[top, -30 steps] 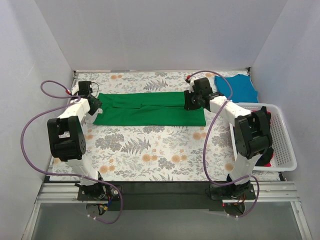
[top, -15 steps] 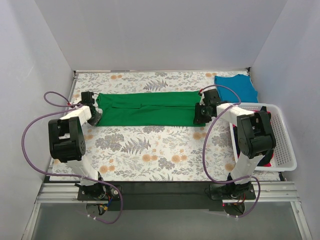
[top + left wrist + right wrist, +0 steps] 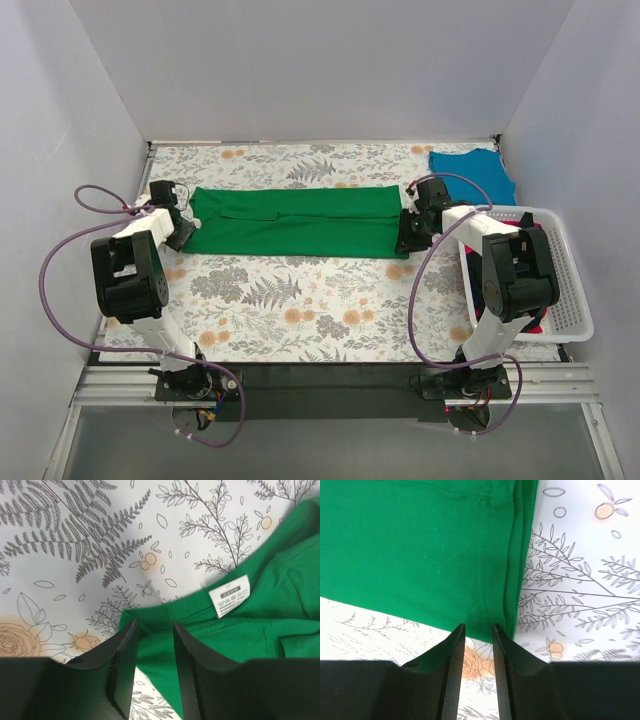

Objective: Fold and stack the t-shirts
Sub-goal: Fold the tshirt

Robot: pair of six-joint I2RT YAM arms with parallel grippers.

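Note:
A bright green t-shirt [image 3: 295,220] lies folded into a long strip across the far half of the table. My left gripper [image 3: 182,229] [image 3: 155,625] is low over its left near corner, jaws open, with green cloth [image 3: 260,630] showing in the gap and the white neck label [image 3: 230,595] just beyond. My right gripper [image 3: 405,238] [image 3: 478,626] is at the right near corner, open, its tips at the hem of the green cloth [image 3: 420,550] and bare table between the fingers. A teal-blue t-shirt [image 3: 475,175] lies at the far right.
A white slotted basket [image 3: 570,290] stands along the right edge, with a bit of red cloth [image 3: 538,327] showing in it behind the right arm. A floral cloth [image 3: 300,300] covers the table. Grey walls close in the left, far and right sides.
My right gripper has come from the shirt's far right corner down to its near right corner. My left gripper has slid a little nearer and leftward at the shirt's left end.

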